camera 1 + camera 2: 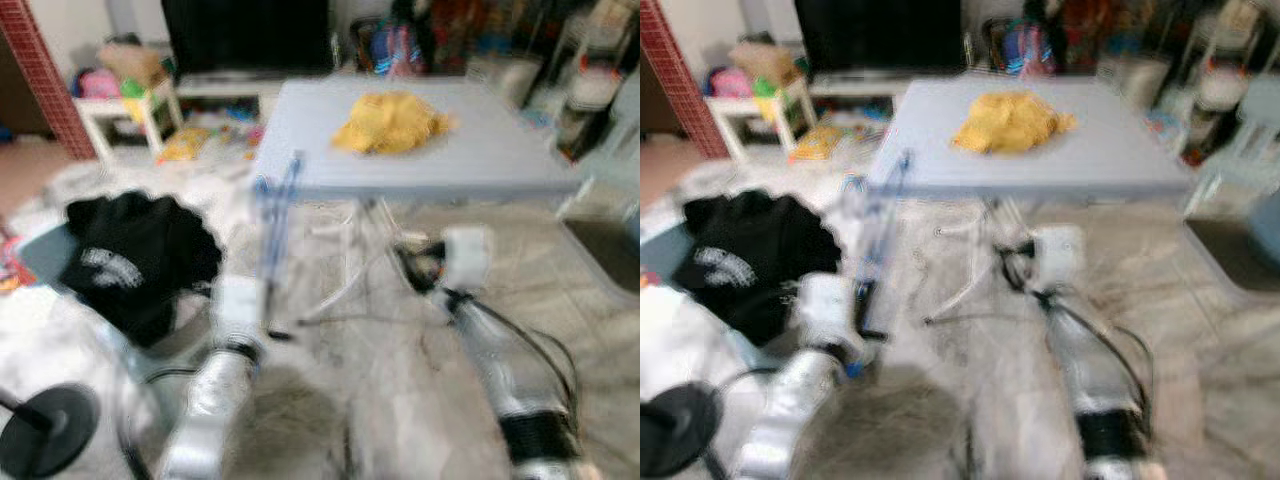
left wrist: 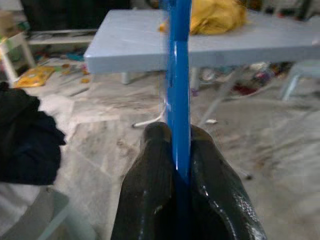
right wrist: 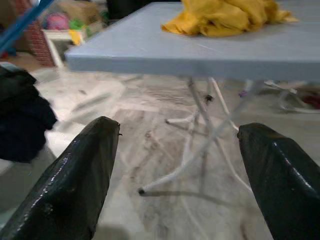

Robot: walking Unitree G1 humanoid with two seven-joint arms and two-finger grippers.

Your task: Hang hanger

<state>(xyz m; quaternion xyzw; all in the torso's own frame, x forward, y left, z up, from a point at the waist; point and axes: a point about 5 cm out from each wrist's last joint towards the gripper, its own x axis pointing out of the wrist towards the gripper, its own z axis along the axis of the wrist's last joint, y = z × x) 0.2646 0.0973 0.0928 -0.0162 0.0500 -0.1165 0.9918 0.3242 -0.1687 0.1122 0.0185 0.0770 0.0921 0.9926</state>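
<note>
- Left eye view: the picture is blurring, but the left tool (image 1: 268, 325) is holding a thin blue plastic hanger (image 1: 278, 215) upright, its long axis rising toward the near edge of the pale grey folding surface (image 1: 500, 160). A crumpled yellow cloth (image 1: 390, 122) is lying on that surface, and a black garment (image 1: 135, 255) is sitting off to the surface's left, low down. No rail or hook for hanging is showing here.
- Right eye view: the right tool (image 1: 1015, 262) is hovering just before the surface's legs, holding nothing; I cannot tell its fingers here.
- Left wrist view: the two black fingers (image 2: 150, 200) are clamping together on the hanger's blue bar, which is pointing straight at the surface.
- Right wrist view: the black fingers (image 3: 75, 185) are standing wide apart, facing the surface's underside.
</note>
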